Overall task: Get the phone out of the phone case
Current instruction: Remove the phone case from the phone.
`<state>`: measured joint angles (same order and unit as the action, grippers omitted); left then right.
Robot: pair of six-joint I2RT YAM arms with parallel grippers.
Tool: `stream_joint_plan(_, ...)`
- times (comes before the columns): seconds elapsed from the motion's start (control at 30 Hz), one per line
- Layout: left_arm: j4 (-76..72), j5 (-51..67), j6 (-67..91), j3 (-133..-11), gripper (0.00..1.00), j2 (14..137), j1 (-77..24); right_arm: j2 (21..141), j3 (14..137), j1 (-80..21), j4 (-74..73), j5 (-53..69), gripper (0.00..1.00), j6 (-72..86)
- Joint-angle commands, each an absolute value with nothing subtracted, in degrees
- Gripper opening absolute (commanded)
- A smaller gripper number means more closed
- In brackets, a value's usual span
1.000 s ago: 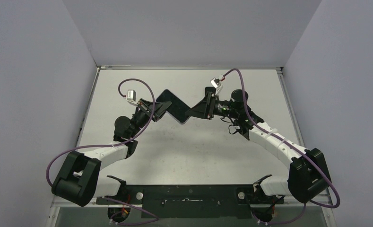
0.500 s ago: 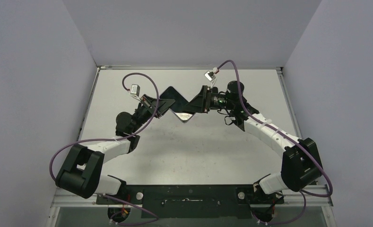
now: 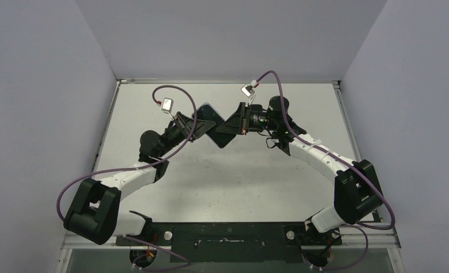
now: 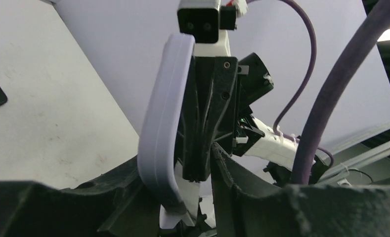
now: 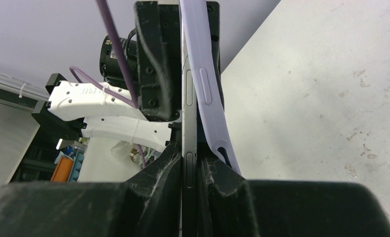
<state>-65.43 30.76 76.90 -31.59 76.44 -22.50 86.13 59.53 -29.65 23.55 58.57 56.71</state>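
Observation:
Both arms hold the phone and its lavender case (image 3: pixel 206 108) up over the middle of the table. In the right wrist view my right gripper (image 5: pixel 189 173) is shut on the dark phone (image 5: pixel 188 98), seen edge-on with its side button between the fingers. There the case (image 5: pixel 205 98) bows away from the phone on the right. In the left wrist view the case (image 4: pixel 158 133) curves down against my left finger, with a gap to the other finger (image 4: pixel 232 187). My left gripper (image 4: pixel 183 168) is slightly open. The right gripper's fingers (image 4: pixel 205 123) reach in beside the case.
The grey table (image 3: pixel 239 176) is boxed in by pale walls on three sides. The two arms arch in from the near corners, and their purple cables (image 3: pixel 171 94) loop above the wrists.
The right gripper has closed on the phone. The left jaws have parted a little. Both wrists and the phone have shifted slightly toward the far wall.

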Motion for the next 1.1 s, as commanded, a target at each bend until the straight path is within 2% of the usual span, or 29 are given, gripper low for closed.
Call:
stream_joint_plan(0.0,-60.4,35.4,70.7,-34.9,0.41,71.5,-23.5,85.6,60.8,-29.3,34.9,57.7,0.07,61.5)
stream_joint_plan(0.1,-56.7,33.4,68.3,-34.2,0.52,69.0,-22.2,84.9,60.0,-28.3,36.5,57.6,0.03,63.5)
stream_joint_plan(0.3,-50.7,29.5,64.0,-32.1,0.64,63.7,-20.7,83.6,59.6,-26.9,37.0,56.4,0.01,64.9)
stream_joint_plan(0.63,-46.4,29.8,58.4,-30.2,0.69,63.2,-22.3,82.4,58.8,-26.6,39.4,52.4,0.00,68.2)
stream_joint_plan(1.07,-49.2,27.9,56.2,-31.8,0.69,67.7,-26.4,82.0,58.1,-27.2,40.7,50.9,0.00,69.5)
